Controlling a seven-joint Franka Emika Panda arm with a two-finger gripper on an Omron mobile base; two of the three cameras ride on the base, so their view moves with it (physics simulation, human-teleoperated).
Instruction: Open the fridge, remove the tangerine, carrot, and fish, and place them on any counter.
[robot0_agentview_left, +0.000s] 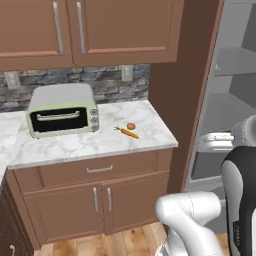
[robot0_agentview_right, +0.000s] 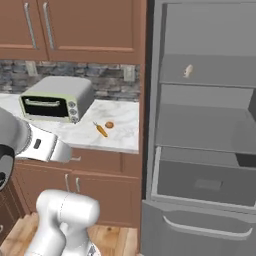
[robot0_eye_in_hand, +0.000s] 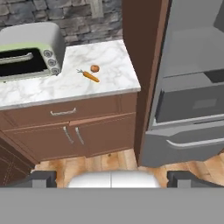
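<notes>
Two orange items | round tangerine (robot0_agentview_left: 131, 126) beside tapered carrot (robot0_agentview_left: 130, 133) | veined marble counter (robot0_agentview_left: 75, 145) | claw (robot0_eye_in_hand: 111, 179) spread, empty

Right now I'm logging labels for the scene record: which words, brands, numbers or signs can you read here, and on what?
None can be read.
Toaster oven: its knobs carry no legible marks; too small to tell.
Fridge: plain grey shelves and drawer, no brand or label.
Counter, with the carrot and tangerine on it: no text.
Wall outlets: no lettering visible.
</notes>
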